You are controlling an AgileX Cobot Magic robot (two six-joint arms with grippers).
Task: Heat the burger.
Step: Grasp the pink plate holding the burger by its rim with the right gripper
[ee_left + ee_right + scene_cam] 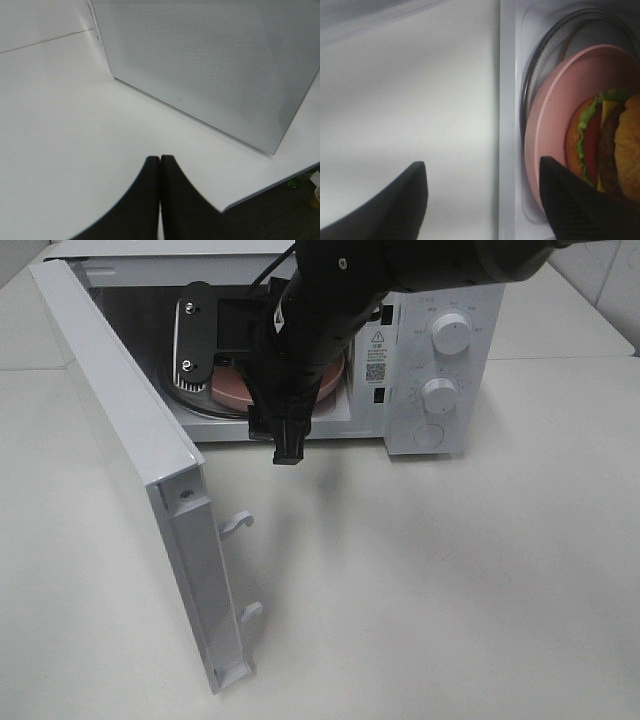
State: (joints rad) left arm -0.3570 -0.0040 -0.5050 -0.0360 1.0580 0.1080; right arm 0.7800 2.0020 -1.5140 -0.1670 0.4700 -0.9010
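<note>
- Inside the white microwave, on the glass turntable, sits a pink plate, and the burger lies on that plate, tipped on its side so its layers show edge-on in the right wrist view.
- From that view the burger shows a golden-brown bun, a dark patty, yellow cheese, red tomato and green lettuce, all resting on the plate's surface toward its rim.
- Seen from the high camera, the microwave stands at about twelve o'clock on the white table, with two round knobs on its control panel at the one o'clock side.
- Its door is swung fully open and runs from about eleven o'clock down to seven o'clock, with its two latch hooks facing the middle of the table.
- The right end effector stands with its fingers spread wide and grips nothing; one finger is over the table in front of the oven, the other finger is over the plate's rim just beside the burger.
- From above, the right arm covers most of the oven's opening, so only a slice of the plate shows beneath it.
- The left end effector has its two fingers pressed together with nothing between them, over the table near the microwave's perforated open door.
</note>
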